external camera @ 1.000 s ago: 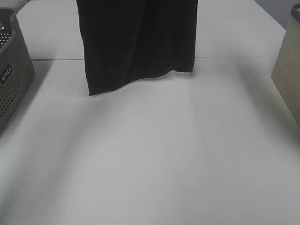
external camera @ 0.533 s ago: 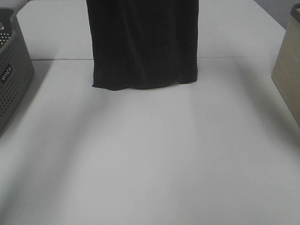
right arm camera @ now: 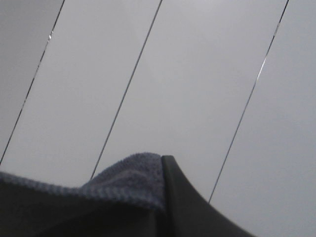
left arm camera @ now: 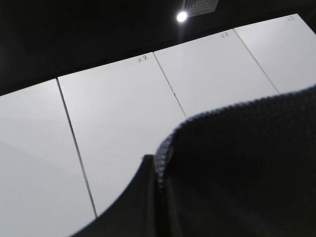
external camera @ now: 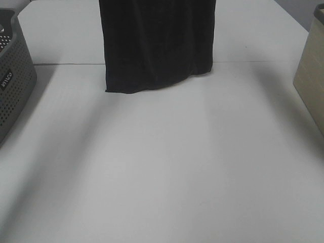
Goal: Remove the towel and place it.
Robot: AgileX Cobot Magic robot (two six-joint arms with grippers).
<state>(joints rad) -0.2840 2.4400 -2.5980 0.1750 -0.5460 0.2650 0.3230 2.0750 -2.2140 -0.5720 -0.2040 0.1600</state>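
The towel (external camera: 157, 43) is very dark, almost black, and hangs upright over the far half of the white table (external camera: 167, 167). Its top runs out of the exterior view, and its lower hem sits near the table seam, with the left corner lowest. Neither gripper shows in the exterior view. In the left wrist view, the towel's hemmed edge (left arm camera: 237, 163) lies against a dark finger (left arm camera: 145, 197) of my left gripper (left arm camera: 157, 170). In the right wrist view, the towel edge (right arm camera: 123, 182) is pressed against a finger (right arm camera: 187, 212) of my right gripper (right arm camera: 163, 165). Both wrist cameras face the ceiling panels.
A grey perforated basket (external camera: 12, 86) stands at the table's left edge. A beige box (external camera: 311, 76) stands at the right edge. A seam (external camera: 263, 62) crosses the table behind the towel's hem.
The towel's lower left corner has swung to the right and risen a little. The hanging cloth now looks narrower, and the hem has shifted from wavy to slanting.
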